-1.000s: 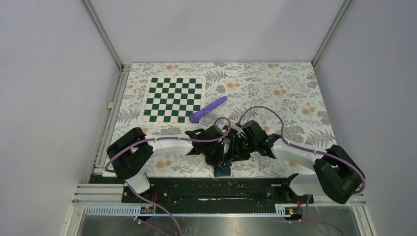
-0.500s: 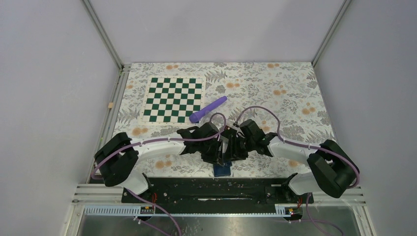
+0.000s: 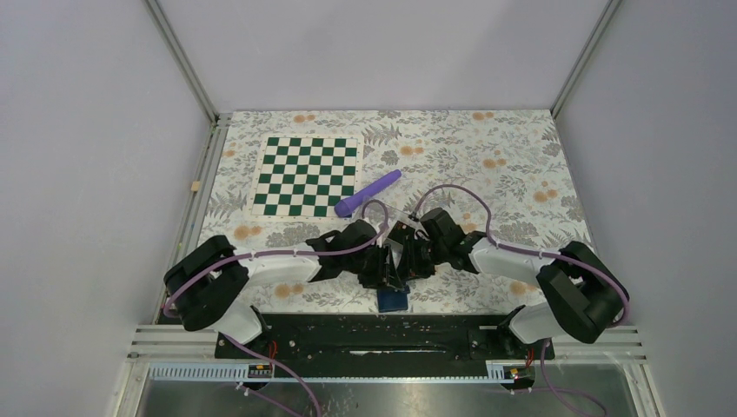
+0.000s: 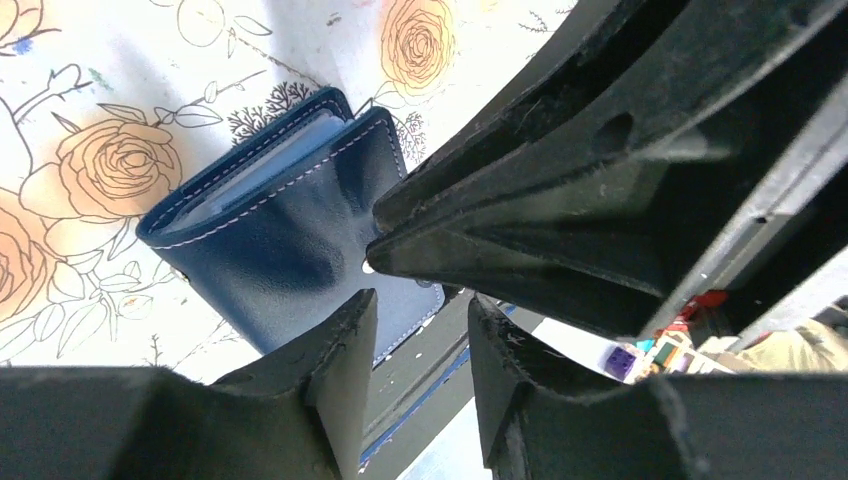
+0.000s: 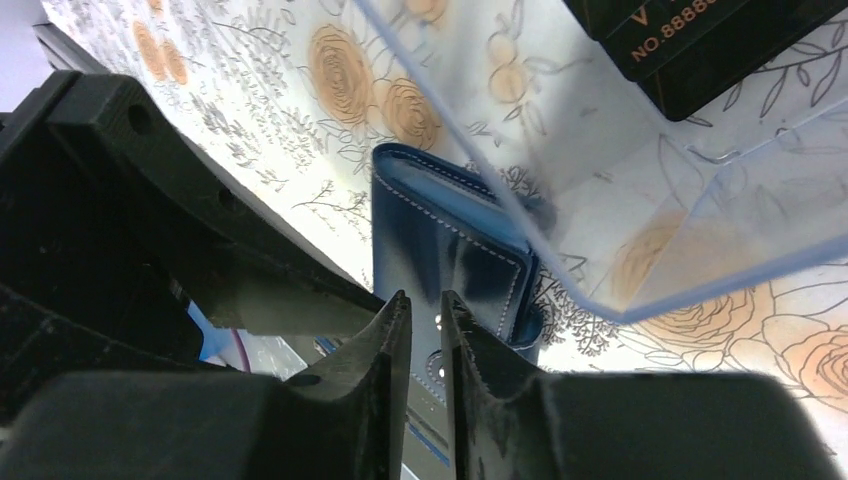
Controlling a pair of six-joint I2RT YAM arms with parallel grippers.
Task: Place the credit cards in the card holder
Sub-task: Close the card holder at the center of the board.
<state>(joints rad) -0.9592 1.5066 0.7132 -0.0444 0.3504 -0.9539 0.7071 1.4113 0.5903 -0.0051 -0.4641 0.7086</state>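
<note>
**Two arms working over a folded card holder**

At the table's near edge, the left gripper (image 4: 420, 340) is hovering narrowly parted and empty over the navy card holder (image 4: 280, 220), which is lying folded on the floral cloth (image 4: 100, 180). The right gripper (image 5: 420, 320) is poised nearly pinched at its flap; whether it grips anything is unclear. Opening the holder likely comes next, then fetching the black cards (image 5: 700, 50) from the clear tray (image 5: 560, 230).

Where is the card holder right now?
Top view: the card holder lies at the table's near edge, centre, right by the left gripper and right gripper.
</note>
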